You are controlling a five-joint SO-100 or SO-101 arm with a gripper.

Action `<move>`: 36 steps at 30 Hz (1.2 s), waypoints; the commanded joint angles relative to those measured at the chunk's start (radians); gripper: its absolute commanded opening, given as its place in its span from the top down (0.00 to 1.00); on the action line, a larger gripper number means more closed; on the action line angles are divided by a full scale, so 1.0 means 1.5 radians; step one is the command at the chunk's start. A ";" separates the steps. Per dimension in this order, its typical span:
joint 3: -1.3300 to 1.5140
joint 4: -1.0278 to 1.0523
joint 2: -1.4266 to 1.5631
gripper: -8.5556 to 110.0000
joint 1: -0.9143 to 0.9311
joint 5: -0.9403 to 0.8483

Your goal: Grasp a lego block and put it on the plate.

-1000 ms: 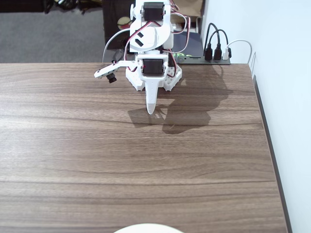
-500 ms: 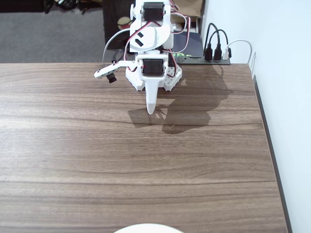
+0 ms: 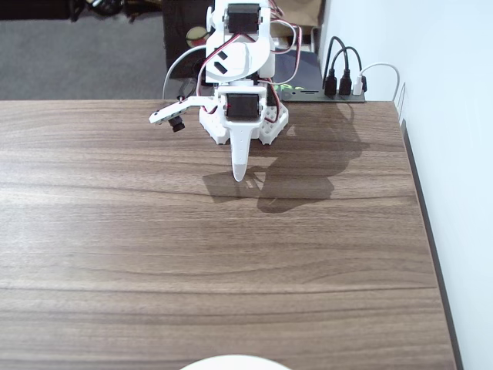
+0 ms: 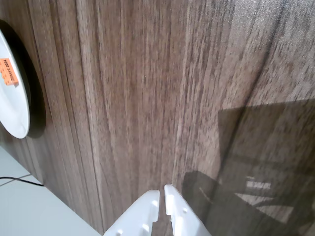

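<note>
Woodgrain runs across the whole table (image 3: 231,254), dark brown and bare over most of its width in the fixed view. At the very bottom edge of that view a sliver of the plate (image 3: 235,361) shows, white and round-rimmed, well apart from the arm. The wrist view shows more of the plate (image 4: 14,93) at its left edge, with the lego block (image 4: 8,72) lying on it as a small orange piece, partly cut off by the frame. Farther up the table, the gripper (image 3: 240,174) points down toward the wood, casting a shadow to its right; its fingertips (image 4: 153,197) are pressed together with nothing between them. Behind it the white arm (image 3: 243,54) rises from its base at the table's far edge. Black cables (image 3: 339,65) plug in to the right, beside a pale wall (image 3: 431,92); grey floor (image 3: 77,54) lies beyond.
</note>
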 commanded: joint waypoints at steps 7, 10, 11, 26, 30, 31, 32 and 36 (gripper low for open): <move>-0.003 0.002 -0.003 0.92 0.000 0.002; -0.003 0.002 -0.003 0.92 0.000 0.002; -0.003 0.002 -0.003 0.92 0.000 0.002; -0.003 0.002 -0.003 0.92 0.000 0.001; -0.003 0.002 -0.003 0.92 -0.013 -0.009; -0.003 0.002 -0.003 0.92 -0.014 -0.010; -0.003 0.002 -0.003 0.92 -0.014 -0.010; -0.003 0.002 -0.003 0.92 -0.014 -0.010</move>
